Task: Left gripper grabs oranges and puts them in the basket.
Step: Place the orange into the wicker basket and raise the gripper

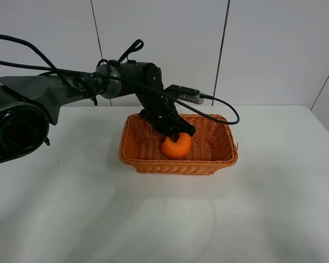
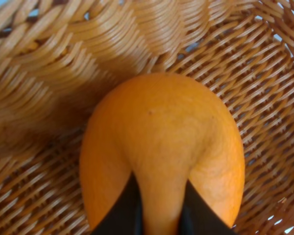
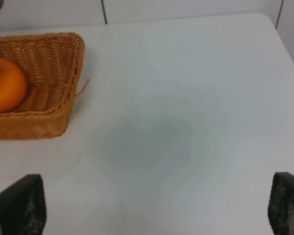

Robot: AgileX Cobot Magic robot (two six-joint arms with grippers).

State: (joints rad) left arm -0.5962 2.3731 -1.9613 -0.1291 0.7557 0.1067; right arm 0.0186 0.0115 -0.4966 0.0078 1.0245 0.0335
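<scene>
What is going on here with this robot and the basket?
The left gripper is down inside the wicker basket, shut on the orange, which sits low in it. It cannot be told whether the fruit already rests on the woven floor. The right gripper hangs open over the white table beside the basket and holds nothing.

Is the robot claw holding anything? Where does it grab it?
Yes. The left gripper pinches the round bright-orange fruit at its top, down in the woven wicker basket. The right gripper holds nothing.
</scene>
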